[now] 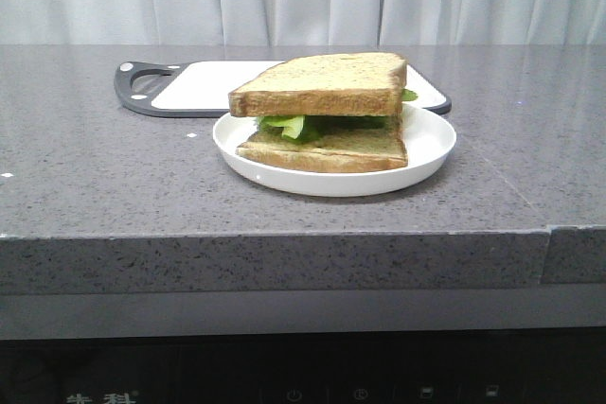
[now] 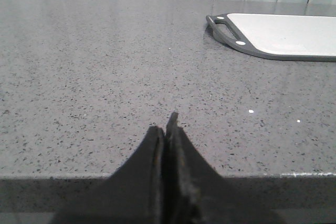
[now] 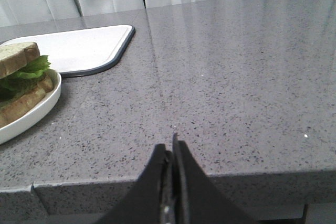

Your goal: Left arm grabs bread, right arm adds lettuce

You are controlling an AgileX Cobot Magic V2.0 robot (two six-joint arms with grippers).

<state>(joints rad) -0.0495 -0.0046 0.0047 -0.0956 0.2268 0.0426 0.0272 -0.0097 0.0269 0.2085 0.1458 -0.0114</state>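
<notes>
Bread (image 1: 322, 84) lies flat atop lettuce (image 1: 289, 125), long axis left-right. Left end effector (image 2: 167, 129) and right end effector (image 3: 172, 148) clenched, empty.

Hidden, cropped or unreadable from my station

In my front view neither arm shows; the lettuce (image 1: 289, 125) is mostly covered by the top bread (image 1: 322, 85), and the cutting board (image 1: 204, 87) is partly hidden behind the sandwich. My left wrist view cuts the board off at its edge, and my right wrist view crops the plate (image 3: 37, 109) and sandwich. The panel markings under the counter (image 1: 114, 196) are too small to read.
</notes>
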